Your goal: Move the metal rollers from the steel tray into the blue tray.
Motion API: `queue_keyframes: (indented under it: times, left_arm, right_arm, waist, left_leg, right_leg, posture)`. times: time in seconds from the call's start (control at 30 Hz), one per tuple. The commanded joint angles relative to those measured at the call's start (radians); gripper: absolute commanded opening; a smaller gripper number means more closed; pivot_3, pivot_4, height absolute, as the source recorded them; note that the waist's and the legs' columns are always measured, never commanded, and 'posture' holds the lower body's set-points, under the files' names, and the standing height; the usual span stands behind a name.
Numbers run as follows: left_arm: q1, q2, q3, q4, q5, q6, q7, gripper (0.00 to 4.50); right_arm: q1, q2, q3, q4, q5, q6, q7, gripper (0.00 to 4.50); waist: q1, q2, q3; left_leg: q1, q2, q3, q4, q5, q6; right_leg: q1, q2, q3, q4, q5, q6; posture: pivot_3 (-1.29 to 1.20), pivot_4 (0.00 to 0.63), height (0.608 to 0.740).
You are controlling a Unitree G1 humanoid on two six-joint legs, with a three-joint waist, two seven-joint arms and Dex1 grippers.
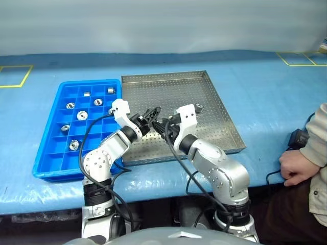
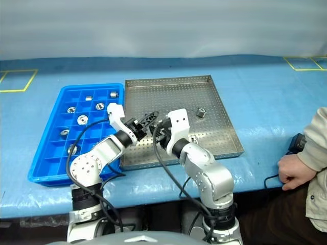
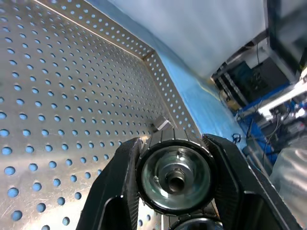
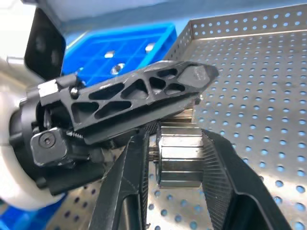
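While the steel tray (image 1: 214, 109) and blue tray (image 1: 48, 153) sit on a blue-covered table (image 1: 265, 87), the wrist views show the left gripper (image 3: 175, 179) and right gripper (image 4: 177, 167) each clamping a metal roller (image 3: 176, 178).

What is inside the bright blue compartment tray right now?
The bright blue plastic compartment tray holds eight shiny metal rollers, each alone in its own square compartment, mostly in the far half. The left arm covers part of the tray's near right corner, so those compartments cannot be checked.
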Motion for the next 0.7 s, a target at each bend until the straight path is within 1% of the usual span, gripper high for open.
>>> queue_keyframes:
  times: [0.03, 0.13, 0.2, 0.23, 0.3, 0.37, 0.5, 0.53, 0.63, 0.7]
  left_arm:
    - [-0.004, -0.023, 0.138, -0.065, -0.09, -0.11, 0.099, 1.73]
    - [0.017, -0.029, 0.145, -0.086, -0.142, -0.166, 0.147, 1.73]
    - [0.03, -0.021, 0.137, -0.103, -0.147, -0.2, 0.168, 1.73]
    - [0.037, -0.022, 0.134, -0.114, -0.142, -0.218, 0.182, 1.73]
    - [0.055, 0.013, 0.101, -0.148, -0.093, -0.23, 0.194, 1.73]
    - [0.082, 0.08, 0.041, -0.201, -0.003, -0.234, 0.19, 1.73]
    - [0.16, 0.237, -0.067, -0.313, 0.234, -0.276, 0.207, 1.73]
    - [0.172, 0.257, -0.082, -0.322, 0.266, -0.283, 0.209, 1.73]
    - [0.256, 0.336, -0.104, -0.38, 0.427, -0.327, 0.243, 1.73]
    - [0.312, 0.359, -0.096, -0.415, 0.497, -0.354, 0.252, 1.73]
  right_arm:
    - [-0.006, 0.1, -0.175, 0.008, 0.037, 0.031, -0.124, 1.16]
    - [-0.026, 0.11, -0.213, 0.029, 0.088, 0.04, -0.188, 1.16]
    - [-0.037, 0.105, -0.223, 0.04, 0.1, 0.046, -0.227, 1.16]
    - [-0.039, 0.076, -0.197, 0.042, 0.076, 0.041, -0.239, 1.16]
    - [-0.039, 0.001, -0.119, 0.043, 0.016, 0.013, -0.24, 1.16]
    - [-0.037, -0.041, -0.065, 0.033, -0.008, -0.01, -0.215, 1.16]
    - [-0.041, -0.097, 0.021, 0.019, -0.024, -0.068, -0.148, 1.16]
    - [-0.042, -0.106, 0.032, 0.021, -0.029, -0.077, -0.139, 1.16]
    - [-0.074, -0.146, 0.112, 0.053, -0.064, -0.123, -0.094, 1.16]
    - [-0.095, -0.144, 0.135, 0.081, -0.075, -0.145, -0.076, 1.16]
  waist:
    - [0.0, 0.0, 0.0]
    - [0.002, -0.001, 0.0]
    - [0.0, 0.0, 0.0]
    - [0.002, 0.0, 0.0]
    - [0.003, 0.0, 0.0]
    - [0.002, 0.0, 0.0]
    - [0.001, 0.0, 0.0]
    - [0.002, 0.0, 0.0]
    - [0.004, 0.0, 0.0]
    - [0.009, 0.0, 0.0]
  left_leg:
    - [0.0, 0.0, 0.0, 0.0, 0.0, 0.0]
    - [0.0, 0.0, -0.001, 0.0, 0.0, 0.0]
    - [0.0, 0.0, 0.0, -0.001, 0.0, 0.0]
    - [0.0, 0.0, 0.001, -0.001, 0.0, 0.0]
    - [-0.001, -0.001, 0.0, -0.002, 0.0, 0.0]
    - [-0.001, -0.001, 0.0, -0.002, 0.0, 0.0]
    - [-0.001, -0.001, 0.0, -0.002, 0.0, 0.0]
    - [0.0, -0.001, 0.0, -0.002, 0.0, 0.0]
    - [0.001, 0.0, 0.0, -0.002, 0.0, -0.001]
    - [0.001, 0.001, 0.001, -0.003, 0.001, -0.001]
  right_leg:
    - [0.0, 0.0, 0.0, 0.0, 0.0, 0.0]
    - [0.0, 0.0, 0.0, 0.0, 0.002, -0.003]
    - [-0.001, 0.001, 0.0, 0.0, 0.002, -0.004]
    - [-0.001, 0.001, 0.001, 0.0, 0.002, -0.004]
    - [-0.002, 0.001, 0.0, 0.0, 0.001, -0.004]
    - [-0.002, 0.001, 0.0, 0.0, 0.001, -0.004]
    - [-0.001, 0.001, 0.0, 0.0, 0.001, -0.004]
    - [-0.001, 0.001, 0.0, 0.0, 0.001, -0.004]
    - [-0.001, 0.001, 0.0, 0.0, 0.001, -0.005]
    - [-0.001, 0.002, 0.0, 0.0, 0.0, -0.004]
  posture:
    - [0.02, 0.15, 0.74]
    - [0.03, 0.15, 0.74]
    - [0.04, 0.15, 0.74]
    - [0.04, 0.15, 0.74]
    - [0.05, 0.15, 0.74]
    - [0.05, 0.15, 0.74]
    - [0.09, 0.15, 0.74]
    - [0.09, 0.15, 0.74]
    - [0.14, 0.15, 0.74]
    - [0.17, 0.15, 0.74]
